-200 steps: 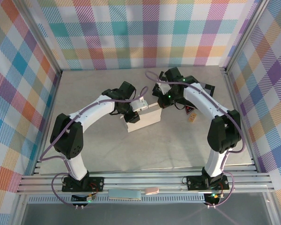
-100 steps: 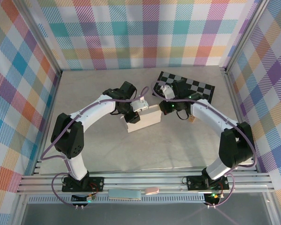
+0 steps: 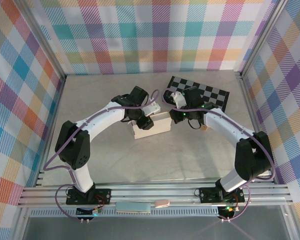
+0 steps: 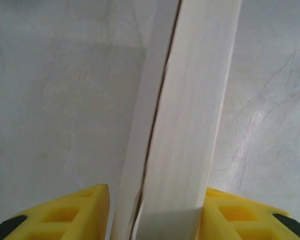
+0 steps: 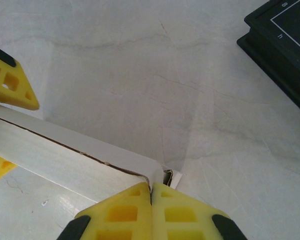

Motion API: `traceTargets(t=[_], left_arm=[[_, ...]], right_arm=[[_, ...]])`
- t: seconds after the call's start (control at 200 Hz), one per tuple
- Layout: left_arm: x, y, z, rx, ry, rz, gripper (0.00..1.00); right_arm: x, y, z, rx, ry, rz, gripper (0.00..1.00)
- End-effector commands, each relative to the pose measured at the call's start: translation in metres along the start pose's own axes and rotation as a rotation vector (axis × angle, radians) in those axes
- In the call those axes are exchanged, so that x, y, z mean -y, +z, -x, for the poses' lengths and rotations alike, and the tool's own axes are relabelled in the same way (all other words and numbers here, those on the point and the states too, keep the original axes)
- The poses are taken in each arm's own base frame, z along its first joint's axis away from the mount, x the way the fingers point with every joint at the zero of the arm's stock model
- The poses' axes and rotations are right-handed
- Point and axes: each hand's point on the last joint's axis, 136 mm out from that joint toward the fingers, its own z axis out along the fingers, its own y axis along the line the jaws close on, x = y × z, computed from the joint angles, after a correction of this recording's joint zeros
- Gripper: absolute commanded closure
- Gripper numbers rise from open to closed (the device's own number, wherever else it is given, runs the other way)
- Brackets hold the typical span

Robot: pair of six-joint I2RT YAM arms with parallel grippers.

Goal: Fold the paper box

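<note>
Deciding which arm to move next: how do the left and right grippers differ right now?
The left gripper has its jaws apart, straddling a wall of the paper box; the right gripper is shut. The left gripper sits partway along that wall; the right gripper's tips meet its corner end. Both are yellow-fingered.

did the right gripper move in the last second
Yes. The right gripper turned almost in place, uncovering the chequered board behind it.
</note>
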Motion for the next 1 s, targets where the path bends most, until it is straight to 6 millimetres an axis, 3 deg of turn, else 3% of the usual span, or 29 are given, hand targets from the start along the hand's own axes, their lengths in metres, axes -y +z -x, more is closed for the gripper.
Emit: traceTargets(t=[0.0,0.21,0.56,0.775,0.995], left_arm=[[0.0,-0.001,0.037,0.112,0.056,0.051,0.56],[0.007,-0.001,0.052,0.187,0.112,0.096,0.57],[0.013,0.004,0.036,0.186,0.117,0.111,0.65],[0.013,0.01,0.026,0.153,0.134,0.132,0.68],[0.012,0.013,0.022,0.135,0.145,0.137,0.7]], right_arm=[[-0.019,0.008,-0.03,-0.099,-0.005,0.07,1.0],[-0.02,0.009,-0.031,-0.101,0.01,0.075,1.0],[-0.022,0.012,-0.031,-0.106,0.044,0.094,1.0],[-0.026,0.004,-0.023,-0.092,0.118,0.1,1.0],[-0.031,-0.004,-0.018,-0.092,0.256,0.118,0.89]])
